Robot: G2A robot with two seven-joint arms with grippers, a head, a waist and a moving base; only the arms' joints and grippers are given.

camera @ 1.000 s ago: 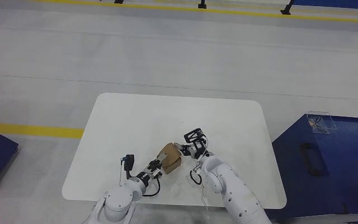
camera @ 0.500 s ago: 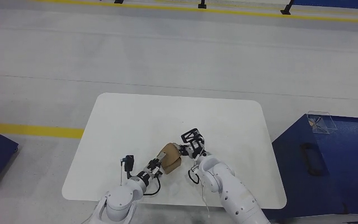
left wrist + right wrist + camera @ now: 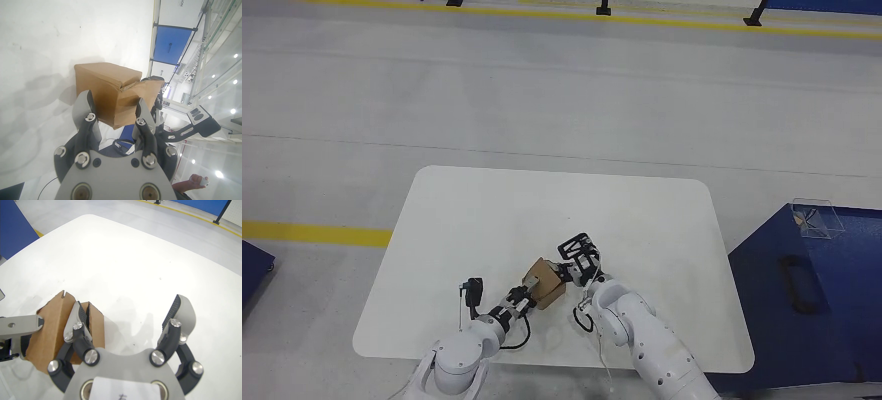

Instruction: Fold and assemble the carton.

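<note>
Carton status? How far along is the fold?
Done: the carton is erected into a box on the table. In hand: the left gripper clamps it; the open right gripper has one finger against a flap. Left: that flap sticks out, so the end isn't closed.

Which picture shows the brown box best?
The left wrist view: the box sits close, with two sides and a crumpled flap showing. In the right wrist view the right pincer hides part of it. In the top view it looks tiny.
</note>
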